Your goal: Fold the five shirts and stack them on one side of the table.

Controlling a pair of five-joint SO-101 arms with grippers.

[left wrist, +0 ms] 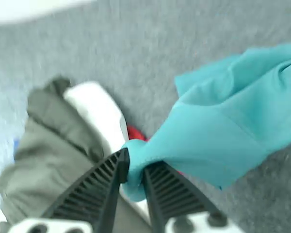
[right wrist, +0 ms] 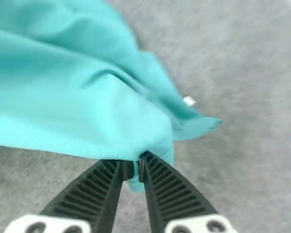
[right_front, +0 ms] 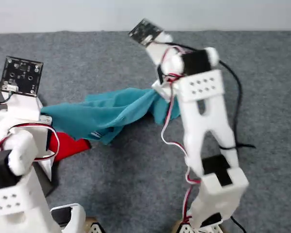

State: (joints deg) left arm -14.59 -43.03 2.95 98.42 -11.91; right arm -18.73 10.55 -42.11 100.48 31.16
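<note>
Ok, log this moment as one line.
left gripper: shut on teal shirt | right gripper: shut on teal shirt | teal shirt: spans between both arms | red shirt, grey shirt, white shirt: near left arm

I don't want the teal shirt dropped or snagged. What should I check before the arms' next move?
1. Left gripper shut on teal shirt: ok.
2. Right gripper shut on it: ok.
3. Teal shirt spread flat between them: not ok, it is bunched and creased.
4. Teal shirt clear of red shirt: not ok, its edge overlaps the red in the high view.
5. Grey shirt and white shirt neatly folded: cannot tell.
</note>
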